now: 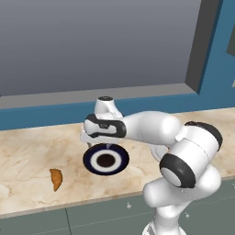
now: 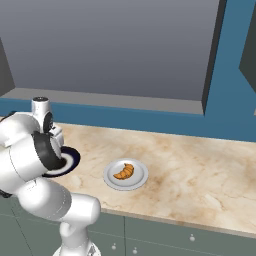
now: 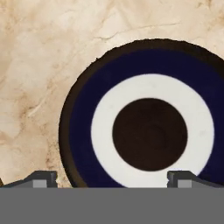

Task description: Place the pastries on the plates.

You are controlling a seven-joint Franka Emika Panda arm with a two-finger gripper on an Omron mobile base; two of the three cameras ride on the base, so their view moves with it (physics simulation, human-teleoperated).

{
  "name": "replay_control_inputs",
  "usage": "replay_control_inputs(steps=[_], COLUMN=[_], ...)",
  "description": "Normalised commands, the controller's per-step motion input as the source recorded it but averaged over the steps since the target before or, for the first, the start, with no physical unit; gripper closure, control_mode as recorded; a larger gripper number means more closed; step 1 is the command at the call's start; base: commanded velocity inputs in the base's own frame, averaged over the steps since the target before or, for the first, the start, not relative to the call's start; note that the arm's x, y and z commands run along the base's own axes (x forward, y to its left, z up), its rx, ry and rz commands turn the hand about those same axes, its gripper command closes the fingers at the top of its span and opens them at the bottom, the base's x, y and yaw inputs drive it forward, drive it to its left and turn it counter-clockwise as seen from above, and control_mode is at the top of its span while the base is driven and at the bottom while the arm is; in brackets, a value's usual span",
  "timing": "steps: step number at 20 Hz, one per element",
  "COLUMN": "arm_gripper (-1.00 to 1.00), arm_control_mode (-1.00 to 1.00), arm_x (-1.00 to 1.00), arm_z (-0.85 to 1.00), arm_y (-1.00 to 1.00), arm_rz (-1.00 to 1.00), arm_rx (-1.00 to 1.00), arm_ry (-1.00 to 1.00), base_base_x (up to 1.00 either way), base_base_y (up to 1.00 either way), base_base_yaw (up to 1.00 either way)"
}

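On the marble bench (image 1: 27,151), the navy plate (image 1: 106,159) lies bare beneath the tool (image 3: 112,178), whose fingers (image 3: 41,179) stand wide apart, gripping nothing. 1 croissant (image 1: 56,178) lies on the bench well left of that plate; the other croissant (image 2: 124,171) sits on the pale plate (image 2: 141,179).

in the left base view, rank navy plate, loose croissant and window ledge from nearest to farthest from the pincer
1. Navy plate: directly below the pincer.
2. Loose croissant: on the counter, left of the plate and nearer the front edge.
3. Window ledge: behind the counter, along the back wall.
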Motion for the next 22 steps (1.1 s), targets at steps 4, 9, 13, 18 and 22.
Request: replay_control_inputs(steps=[4, 9, 13, 18, 22], arm_gripper=[-1.00, -1.00, -1.00, -1.00, -1.00], arm_control_mode=[-1.00, -1.00, -1.00, -1.00, -1.00], arm_x=[-0.09, -0.32, -0.33, -0.06, -0.10], arm_z=[0.00, 0.00, 0.00, 0.00, 0.00], arm_y=[0.56, 0.54, 0.54, 0.33, 0.28], arm_rz=[0.20, 0.16, 0.14, 0.11, 0.08], arm_rx=[0.00, 0.00, 0.00, 0.00, 0.00], arm_ry=[0.00, -0.01, 0.00, 0.00, 0.01], base_base_x=[0.00, 0.00, 0.00, 0.00, 0.00], base_base_y=[0.00, 0.00, 0.00, 0.00, 0.00], base_base_yaw=[0.00, 0.00, 0.00, 0.00, 0.00])
